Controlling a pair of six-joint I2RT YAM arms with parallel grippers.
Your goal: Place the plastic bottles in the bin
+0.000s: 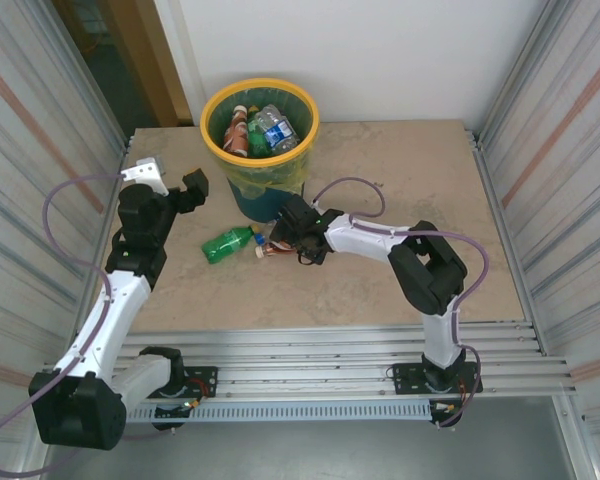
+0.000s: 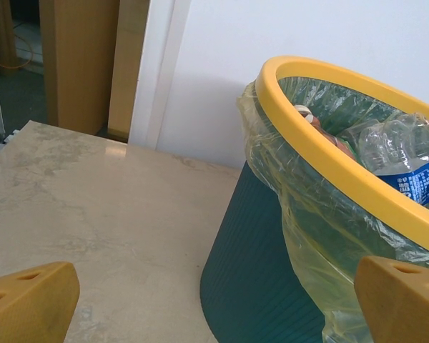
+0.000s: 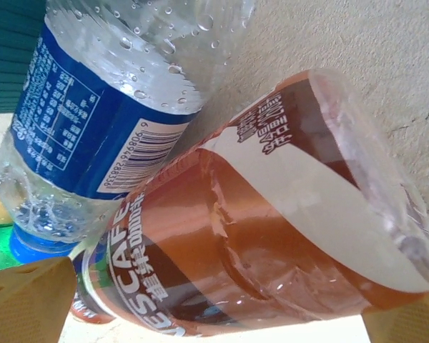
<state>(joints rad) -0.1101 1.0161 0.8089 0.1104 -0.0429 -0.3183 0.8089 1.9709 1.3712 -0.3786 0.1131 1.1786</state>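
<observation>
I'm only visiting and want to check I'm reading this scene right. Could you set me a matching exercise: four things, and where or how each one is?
1. green bottle
2. brown bottle
3. bin
4. left gripper

a. open, holding nothing, beside the bin
b. at the far edge of the table, bottles inside
c. leftmost of the loose bottles on the table
d. just ahead of the right gripper, beside a blue-labelled clear bottle

Pairs: 1-c, 2-d, 3-b, 4-a
</observation>
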